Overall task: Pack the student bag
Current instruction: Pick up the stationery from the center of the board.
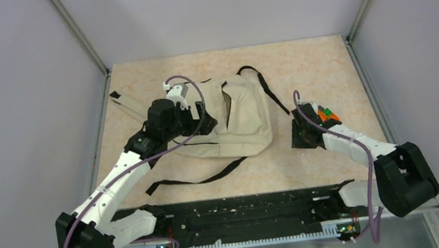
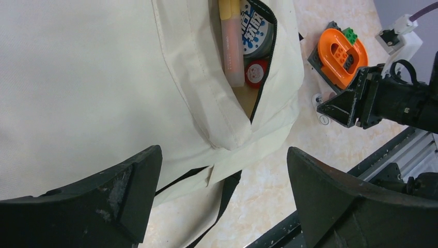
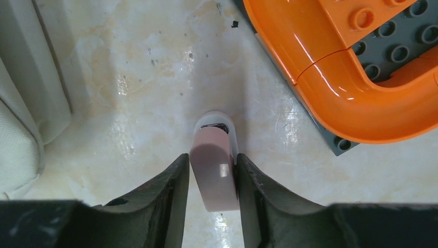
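Thin black strap (image 1: pixel 198 177) loose on table (image 1: pixel 322 62), nearest arm bases. Right gripper (image 3: pixel 212 165) low on tabletop, fingers pressed on both sides of small pink piece (image 3: pixel 213 178); orange brick toy (image 3: pixel 330 67) on grey plate just beyond. Left gripper (image 2: pixel 222 157) released, jaws spread wide, hovering over student bag (image 1: pixel 244 118). Bag flat mid-table between arms, pocket gaping: marker (image 2: pixel 232 46) and round tin (image 2: pixel 256 30) inside
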Robot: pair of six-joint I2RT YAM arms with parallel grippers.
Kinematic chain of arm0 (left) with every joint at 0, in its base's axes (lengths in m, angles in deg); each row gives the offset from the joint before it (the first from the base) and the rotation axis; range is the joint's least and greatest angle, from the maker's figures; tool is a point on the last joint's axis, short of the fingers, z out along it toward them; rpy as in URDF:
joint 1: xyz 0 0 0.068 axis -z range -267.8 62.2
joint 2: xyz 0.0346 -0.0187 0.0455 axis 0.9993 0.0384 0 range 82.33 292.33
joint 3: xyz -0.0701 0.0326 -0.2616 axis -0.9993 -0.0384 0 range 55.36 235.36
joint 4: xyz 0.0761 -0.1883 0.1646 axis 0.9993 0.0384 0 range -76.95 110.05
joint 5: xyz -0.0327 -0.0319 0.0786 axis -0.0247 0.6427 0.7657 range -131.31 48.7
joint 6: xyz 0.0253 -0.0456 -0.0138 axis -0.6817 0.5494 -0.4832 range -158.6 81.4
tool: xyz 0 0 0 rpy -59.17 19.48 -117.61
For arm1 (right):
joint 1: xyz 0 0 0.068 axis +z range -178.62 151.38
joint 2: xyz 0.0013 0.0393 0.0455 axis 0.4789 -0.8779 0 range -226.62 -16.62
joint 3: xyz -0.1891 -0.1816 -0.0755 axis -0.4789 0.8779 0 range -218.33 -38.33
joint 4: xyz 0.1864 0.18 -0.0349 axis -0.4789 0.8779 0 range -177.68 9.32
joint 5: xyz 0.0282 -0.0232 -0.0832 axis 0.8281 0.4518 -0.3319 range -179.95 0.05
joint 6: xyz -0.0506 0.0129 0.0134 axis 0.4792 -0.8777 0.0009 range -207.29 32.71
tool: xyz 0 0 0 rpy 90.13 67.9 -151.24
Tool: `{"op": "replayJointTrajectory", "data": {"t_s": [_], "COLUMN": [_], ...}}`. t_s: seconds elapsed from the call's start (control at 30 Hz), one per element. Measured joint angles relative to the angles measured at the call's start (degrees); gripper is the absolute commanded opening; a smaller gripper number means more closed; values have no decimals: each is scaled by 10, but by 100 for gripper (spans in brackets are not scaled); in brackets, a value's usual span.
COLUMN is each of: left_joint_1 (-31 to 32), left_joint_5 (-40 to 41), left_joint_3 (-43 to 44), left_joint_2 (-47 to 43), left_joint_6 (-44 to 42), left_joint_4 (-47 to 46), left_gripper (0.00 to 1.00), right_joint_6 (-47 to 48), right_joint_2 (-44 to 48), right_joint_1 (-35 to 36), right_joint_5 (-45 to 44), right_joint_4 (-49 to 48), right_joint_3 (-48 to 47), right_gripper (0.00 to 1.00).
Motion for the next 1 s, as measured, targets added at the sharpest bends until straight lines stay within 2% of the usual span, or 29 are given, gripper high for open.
{"op": "replayJointTrajectory", "data": {"t_s": [0.13,0.23,0.37,0.5,0.73,1.0], "left_joint_1": [0,-1,-3,-3,-3,-3], "left_joint_5": [-4,0,17,32,44,102], "left_joint_3": [0,0,0,8,72,99], "left_joint_2": [9,27,62,111,231,299], "left_joint_6": [5,9,19,27,30,30], "left_joint_4": [-23,-34,-60,-100,-154,-187], "left_gripper": [95,95,95,94,94,93], "right_joint_6": [7,9,15,25,36,39], "right_joint_2": [-7,3,59,96,88,78], "right_joint_1": [0,0,1,12,104,149], "right_joint_5": [-5,-3,11,36,46,61], "right_joint_4": [0,11,39,40,-12,-66], "right_joint_3": [0,-4,-36,-124,-250,-275], "right_gripper": [9,0,0,0,0,0]}}
